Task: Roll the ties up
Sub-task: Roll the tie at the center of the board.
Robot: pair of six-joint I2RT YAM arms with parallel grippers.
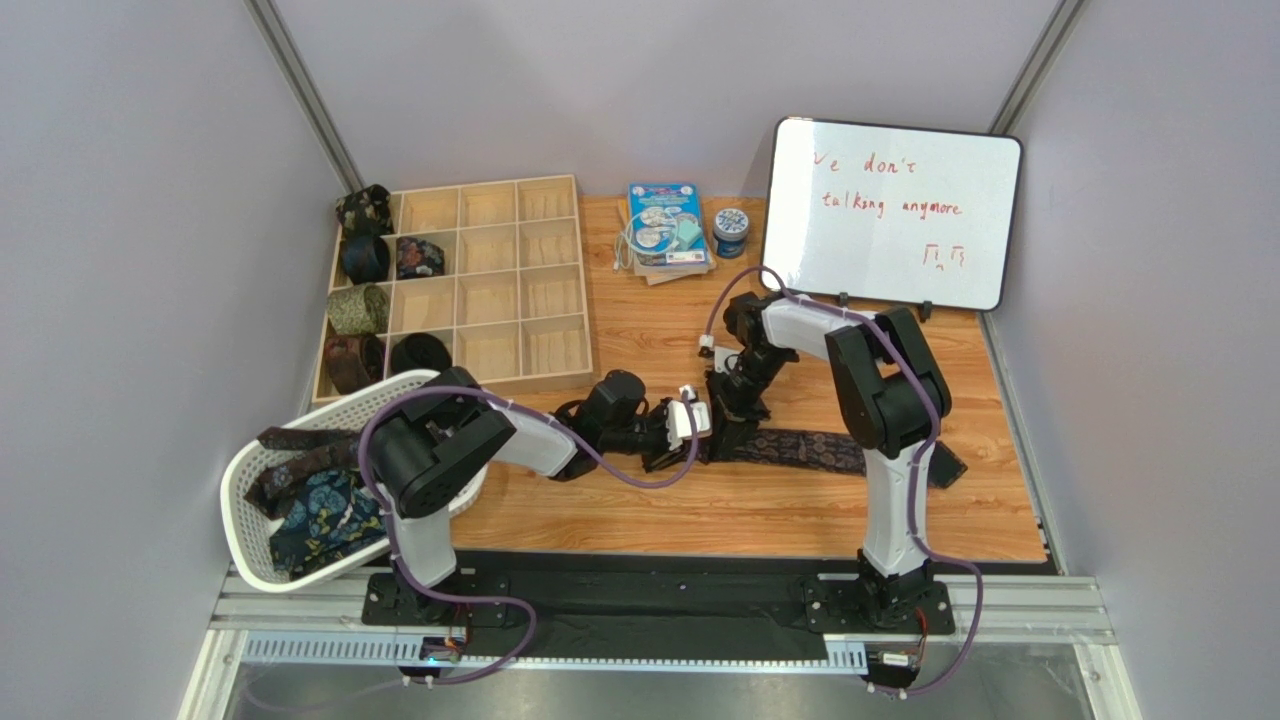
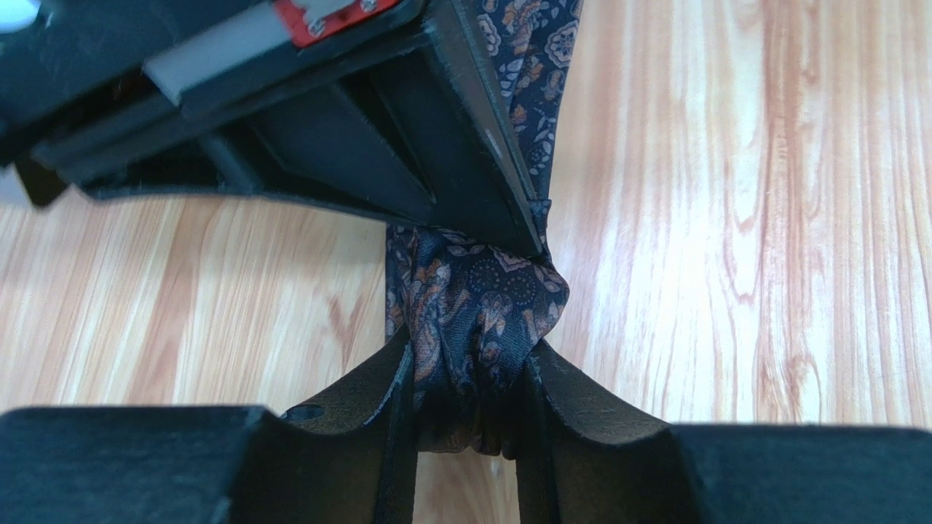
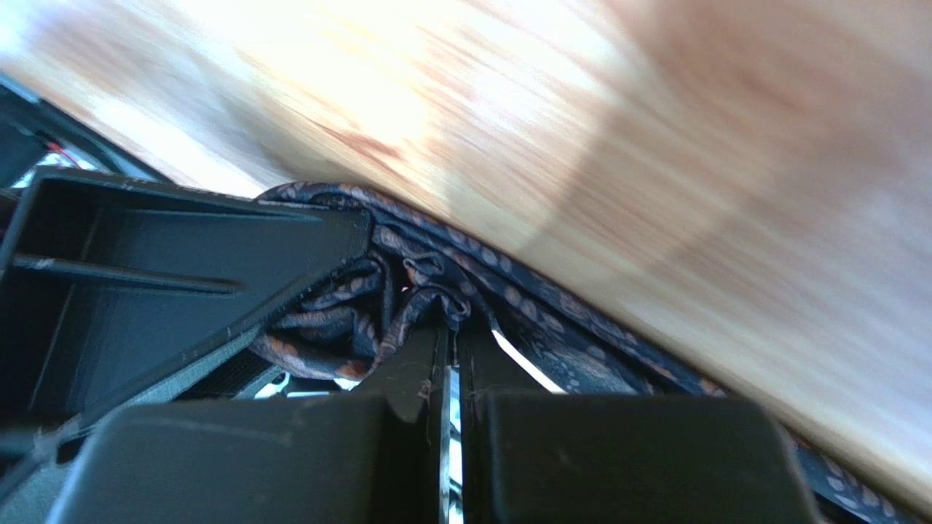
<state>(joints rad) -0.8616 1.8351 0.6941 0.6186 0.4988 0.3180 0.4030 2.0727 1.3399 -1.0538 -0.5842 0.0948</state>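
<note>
Left gripper (image 2: 470, 371) was clamped on a bunched wad of the tie (image 2: 481, 289), fabric squeezed between both fingers. Right gripper (image 3: 451, 328) had its fingers pressed together, with folds of the tie (image 3: 328, 322) gathered at the tips. It looked pinched there, though the contact itself was partly hidden. From the left wrist the right gripper's body sat right on top of the wad, touching it. From above, the two grippers met near the middle of the bench (image 1: 676, 518), left gripper (image 1: 684, 420) just beside right gripper (image 1: 733, 420). The rest of the tie (image 1: 819, 447) lay flat on the bench, running off toward the right edge.

Far-left corner: tray (image 1: 519, 293) with rolled ties (image 1: 361, 308) in its left column. Near-left corner: basket (image 1: 245, 518) with loose ties (image 1: 323, 503) in it.

Step, as judged: rolling start, first turns being formed at one end of this tie. The wad looked crumpled rather than a neat coil. Next move probably calls for one gripper to keep the core tight while the other turns it over the flat length, so the strip feeds in straight. Risk: the core slips and unwinds on any regrip.
</note>
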